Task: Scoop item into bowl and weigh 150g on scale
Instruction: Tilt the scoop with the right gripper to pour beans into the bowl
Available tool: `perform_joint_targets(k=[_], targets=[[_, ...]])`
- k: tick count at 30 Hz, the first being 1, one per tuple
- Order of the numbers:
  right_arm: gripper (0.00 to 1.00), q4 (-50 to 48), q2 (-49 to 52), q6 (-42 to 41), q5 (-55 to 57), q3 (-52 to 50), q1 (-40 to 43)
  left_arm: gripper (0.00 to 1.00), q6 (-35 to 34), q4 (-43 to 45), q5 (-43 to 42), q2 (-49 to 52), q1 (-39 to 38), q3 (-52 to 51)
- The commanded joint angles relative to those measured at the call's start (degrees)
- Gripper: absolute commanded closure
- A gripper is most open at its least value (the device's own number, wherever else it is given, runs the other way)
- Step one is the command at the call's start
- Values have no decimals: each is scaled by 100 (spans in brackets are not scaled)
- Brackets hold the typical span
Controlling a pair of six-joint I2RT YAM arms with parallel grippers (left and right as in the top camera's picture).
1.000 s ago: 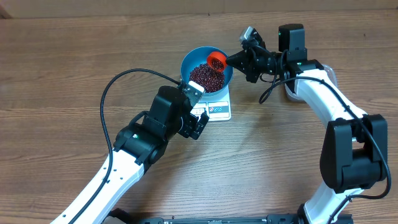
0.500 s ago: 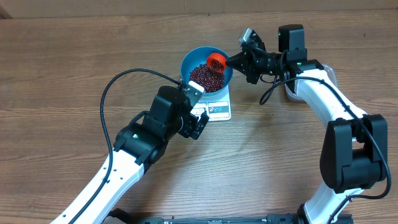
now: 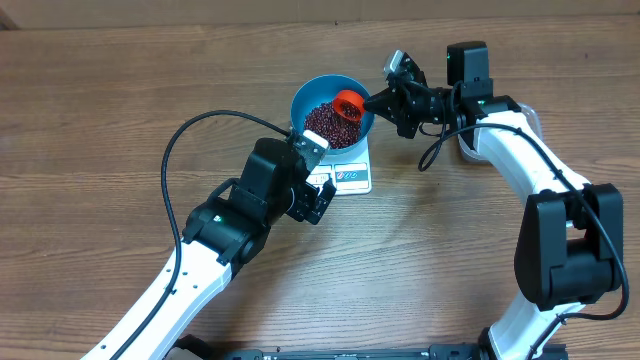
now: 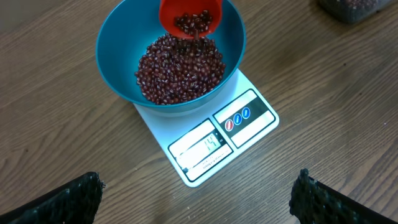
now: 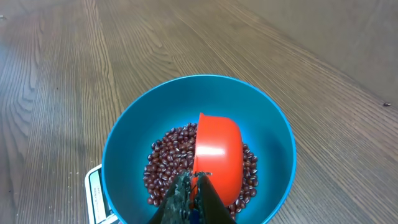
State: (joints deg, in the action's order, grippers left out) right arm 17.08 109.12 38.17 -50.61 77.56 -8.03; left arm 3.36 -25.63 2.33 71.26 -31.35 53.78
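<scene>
The blue bowl stands on the white scale and holds a heap of dark red beans. My right gripper is shut on the handle of the orange-red scoop. The scoop hangs tilted over the bowl's far side, and beans spill from it onto the heap. The right wrist view shows the scoop's back above the beans, with the right gripper pinching its handle. My left gripper is wide open and holds nothing, high over the table just in front of the scale's display.
A clear tub with more beans sits beyond the scale to the right, mostly behind the right arm. The left arm's black cable loops over the wooden table to the left of the bowl.
The scoop has tipped a little further and sunk slightly toward the beans in the bowl. The left arm has not moved.
</scene>
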Motion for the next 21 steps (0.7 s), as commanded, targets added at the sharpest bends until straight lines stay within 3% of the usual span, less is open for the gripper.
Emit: perform_joint_targets(k=[1,21], targets=[[96,-4,-186,136,-70,2,-33,0,74,15,-44,-2,22,170],[96,-39,-186,739,-175,2,-33,0,74,17,-44,-2,22,170]])
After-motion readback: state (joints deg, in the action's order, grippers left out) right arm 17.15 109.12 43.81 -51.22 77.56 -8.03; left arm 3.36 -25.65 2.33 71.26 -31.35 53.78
